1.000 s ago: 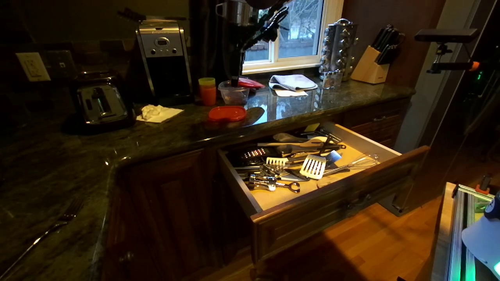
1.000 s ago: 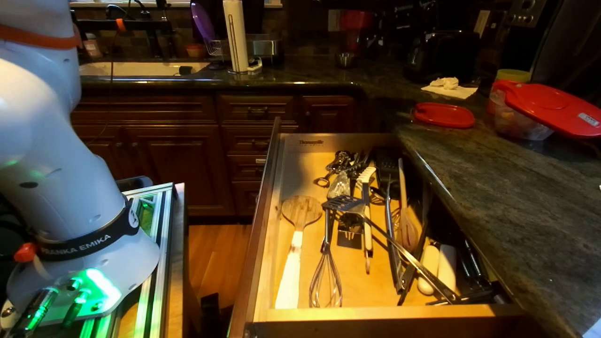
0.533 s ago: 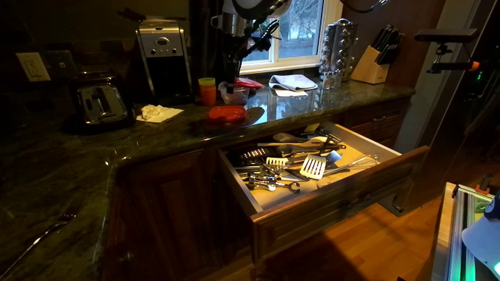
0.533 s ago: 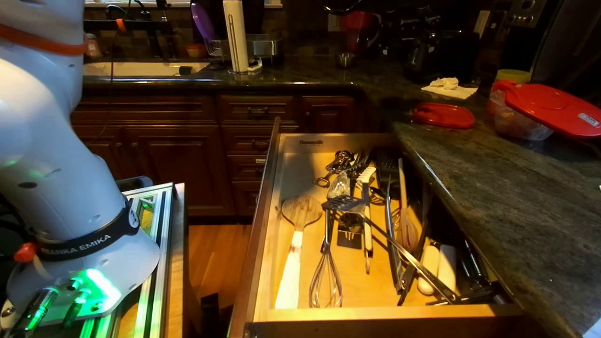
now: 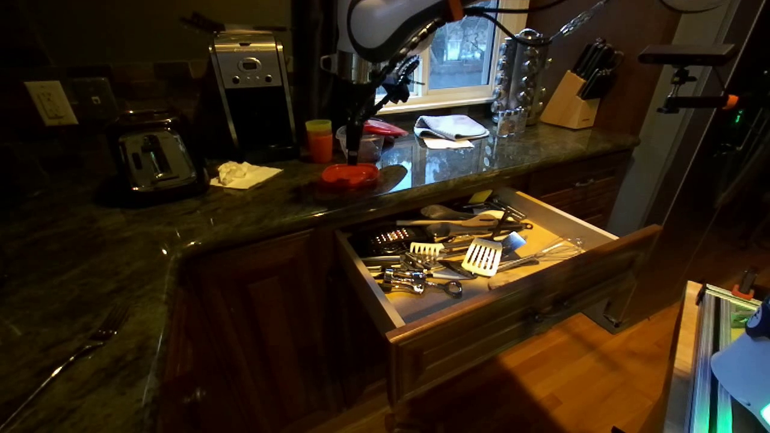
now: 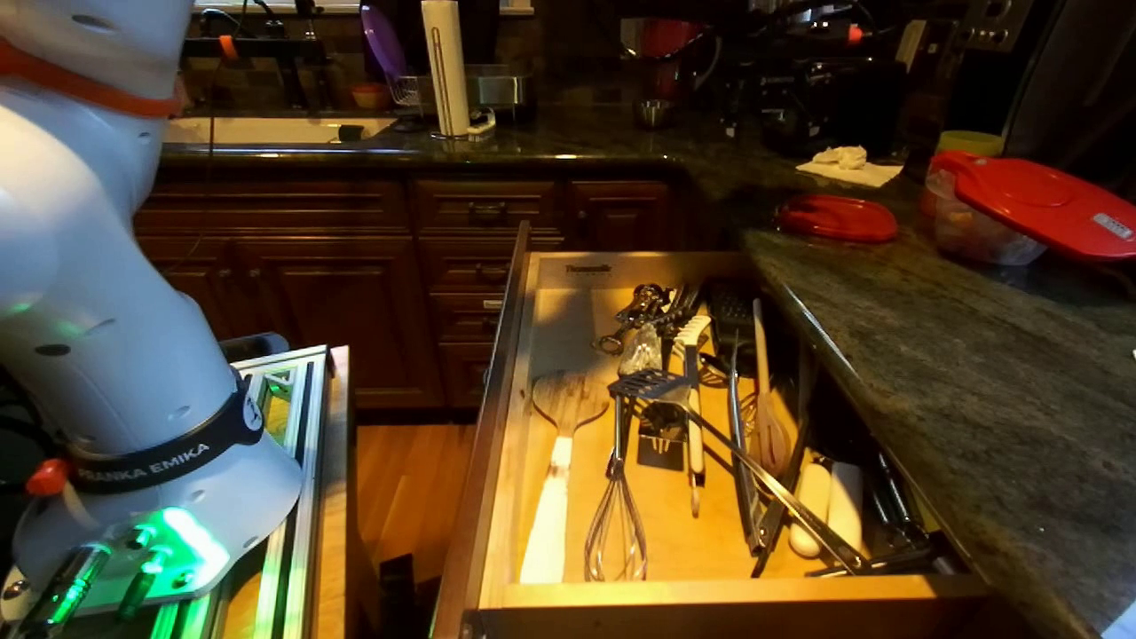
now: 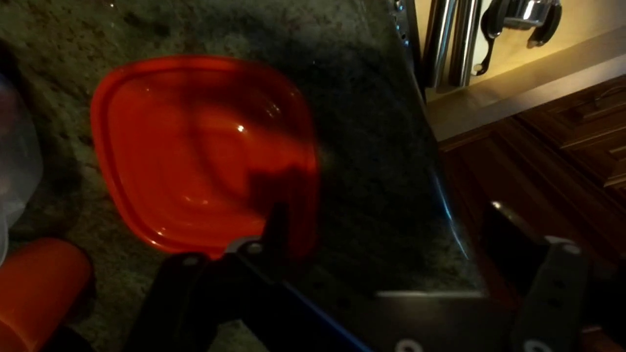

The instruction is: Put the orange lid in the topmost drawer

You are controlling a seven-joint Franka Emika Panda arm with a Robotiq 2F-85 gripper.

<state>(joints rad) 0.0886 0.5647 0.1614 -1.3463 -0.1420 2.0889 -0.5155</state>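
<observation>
The orange lid (image 5: 364, 177) lies flat on the dark stone counter near its front edge. It also shows in an exterior view (image 6: 839, 219) and in the wrist view (image 7: 210, 142). The topmost drawer (image 5: 481, 337) stands pulled out, with metal and wooden utensils inside; its side wall (image 6: 754, 591) shows too. My gripper (image 5: 353, 159) points down above the lid. In the wrist view my gripper (image 7: 391, 215) is open and holds nothing: one finger is over the lid's edge, the other past the counter edge. It does not touch the lid.
An orange cup (image 5: 319, 144) and a clear container (image 5: 368, 147) stand just behind the lid. A red lid (image 6: 1047, 204) rests tilted on that container. A crumpled napkin (image 5: 234, 173), a toaster (image 5: 156, 156) and a coffee maker (image 5: 249, 84) are also on the counter.
My gripper has come mostly straight down toward the orange lid. The lid and drawer have not moved. A shadow has spread over the drawer's corner.
</observation>
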